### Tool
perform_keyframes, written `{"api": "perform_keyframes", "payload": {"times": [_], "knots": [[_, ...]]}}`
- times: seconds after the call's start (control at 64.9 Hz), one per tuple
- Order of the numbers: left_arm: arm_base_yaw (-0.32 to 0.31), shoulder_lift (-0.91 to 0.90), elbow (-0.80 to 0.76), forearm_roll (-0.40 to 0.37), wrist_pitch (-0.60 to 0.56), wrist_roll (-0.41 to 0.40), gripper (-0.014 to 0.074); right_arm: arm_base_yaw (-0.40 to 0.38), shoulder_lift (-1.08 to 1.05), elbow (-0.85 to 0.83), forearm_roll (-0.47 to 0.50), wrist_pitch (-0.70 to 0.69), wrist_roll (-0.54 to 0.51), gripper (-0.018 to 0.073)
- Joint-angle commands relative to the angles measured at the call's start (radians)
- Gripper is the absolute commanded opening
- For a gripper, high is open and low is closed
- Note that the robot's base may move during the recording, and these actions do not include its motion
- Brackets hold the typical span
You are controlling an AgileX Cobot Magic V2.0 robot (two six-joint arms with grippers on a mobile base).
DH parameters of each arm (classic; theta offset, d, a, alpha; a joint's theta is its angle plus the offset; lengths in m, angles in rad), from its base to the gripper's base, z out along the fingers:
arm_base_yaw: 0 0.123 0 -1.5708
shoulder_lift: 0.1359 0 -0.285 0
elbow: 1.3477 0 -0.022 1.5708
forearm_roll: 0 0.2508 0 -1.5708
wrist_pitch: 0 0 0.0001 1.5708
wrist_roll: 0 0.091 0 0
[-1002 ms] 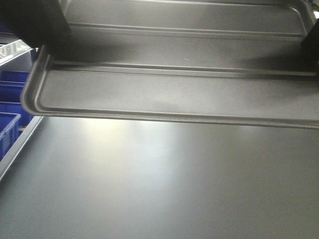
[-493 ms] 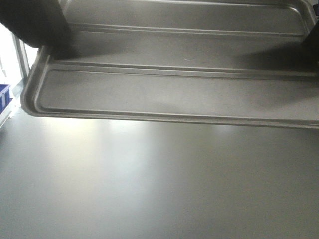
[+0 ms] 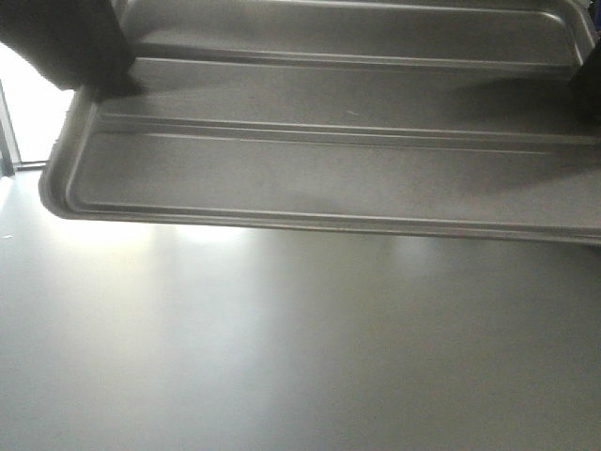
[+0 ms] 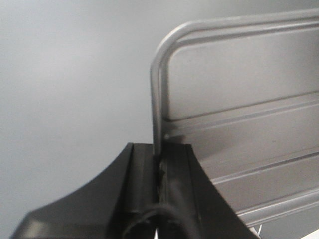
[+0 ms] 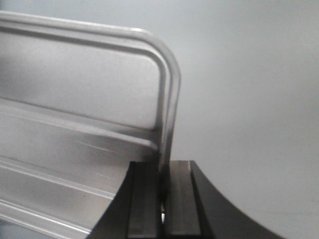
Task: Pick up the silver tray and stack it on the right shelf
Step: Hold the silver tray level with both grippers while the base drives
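Note:
The silver tray (image 3: 319,178) fills the top half of the front view, held level in the air, its two long ridges running across its base. My left gripper (image 3: 89,80) is shut on its left rim (image 4: 157,99); the black fingers (image 4: 144,174) clamp the rolled edge between them. Over on the other side, my right gripper (image 5: 163,184) is shut on the tray's right rim (image 5: 169,109), showing in the front view only as a dark shape at the far right edge. The right shelf is out of view.
Below the tray lies a plain grey floor (image 3: 282,348) with a bright glare patch. A pale vertical strip with a thin post (image 3: 11,132) stands at the far left edge.
The scene under the tray has slid: the blue bins and rail at the left edge have passed out of view, replaced by a bright strip. The tray stays held the same way in both grippers.

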Motion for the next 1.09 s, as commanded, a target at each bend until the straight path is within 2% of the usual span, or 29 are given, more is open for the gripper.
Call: {"api": "perform_keyframes", "payload": {"times": [0.0, 1.079], "knots": [[-0.003, -0.029, -0.020, 0.055, 0.021, 0.012, -0.0092, -0.007, -0.018, -0.029, -0.059, -0.024, -0.013, 0.0057], [-0.003, -0.029, -0.020, 0.055, 0.021, 0.012, -0.0092, -0.007, -0.016, -0.029, -0.059, -0.004, -0.013, 0.0057]]}}
